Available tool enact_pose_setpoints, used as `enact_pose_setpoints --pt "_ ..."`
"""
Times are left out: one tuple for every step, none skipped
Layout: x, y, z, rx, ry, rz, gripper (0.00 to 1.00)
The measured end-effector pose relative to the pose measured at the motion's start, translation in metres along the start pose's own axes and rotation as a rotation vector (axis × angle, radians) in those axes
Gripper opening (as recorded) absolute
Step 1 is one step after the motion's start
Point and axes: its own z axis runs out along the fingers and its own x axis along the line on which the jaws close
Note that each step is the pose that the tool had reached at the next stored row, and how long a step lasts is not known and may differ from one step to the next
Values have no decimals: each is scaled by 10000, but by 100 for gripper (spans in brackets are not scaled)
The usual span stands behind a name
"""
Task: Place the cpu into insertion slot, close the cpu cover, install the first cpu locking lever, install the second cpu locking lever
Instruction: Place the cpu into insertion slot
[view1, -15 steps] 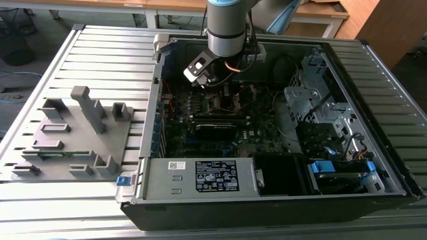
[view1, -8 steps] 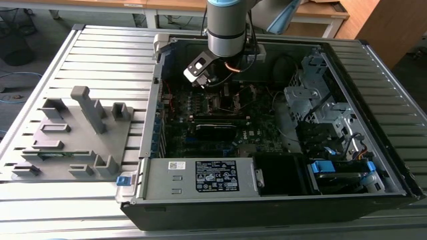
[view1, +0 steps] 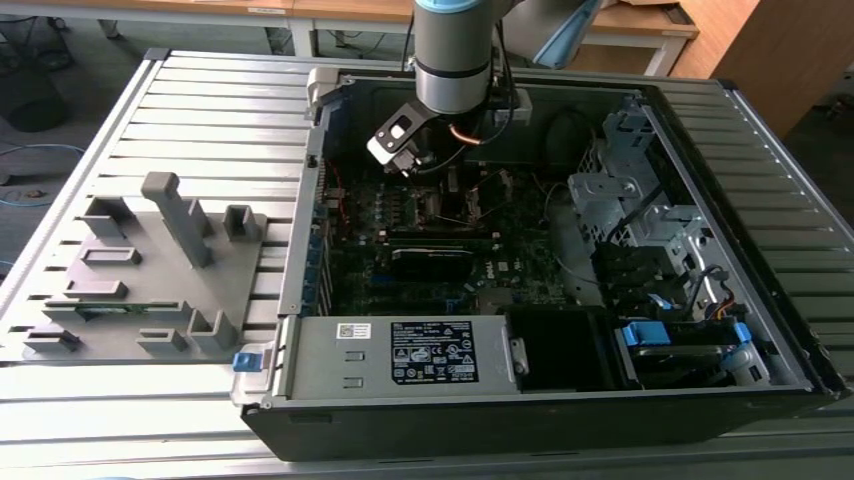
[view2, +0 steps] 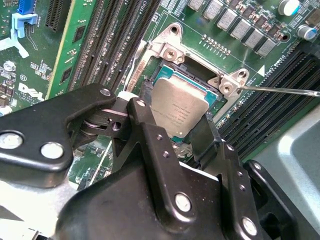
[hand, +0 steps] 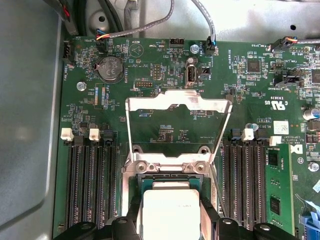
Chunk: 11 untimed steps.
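Slatted table (view1: 200, 100) bears case (view1: 534, 425), perhaps plastic fixture (view1: 147, 270).

The cpu (view2: 181, 102) is a flat square with a light silvery-grey top. It sits right over the insertion slot (view2: 192, 75), pinched on two opposite edges by the gripper (view2: 174, 117). Can't tell if it's fully seated. The slot's a dark square socket with a silvery rim. The cpu cover (hand: 210, 104), a thin silvery window frame, is swung wide open on its hinge.

The flat square metal cpu (view2: 177, 105) lies over the square metal-rimmed insertion slot (view2: 191, 75), between the gripper's (view2: 172, 120) fingers (view2: 140, 112); the thin metal-frame cpu cover (hand: 177, 101) stands open beyond, memory slots (hand: 92, 190) flanking.
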Motion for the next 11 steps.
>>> enact_pose_setpoints --pt "0 0 0 -1 0 0 54" --pt "0 0 0 -1 0 0 54" --pt "0 0 0 0 0 0 54" --pt "0 0 1 0 0 0 54" --pt "0 0 1 -1 0 0 54" --pt "0 0 1 -1 0 0 54" --pt "0 0 1 -1 0 0 54" --pt "0 0 1 -1 0 1 54" --pt "0 1 2 -5 -4 0 54" --pt "0 0 3 -5 0 0 55" --pt "4 1 8 -11 20 2 55"
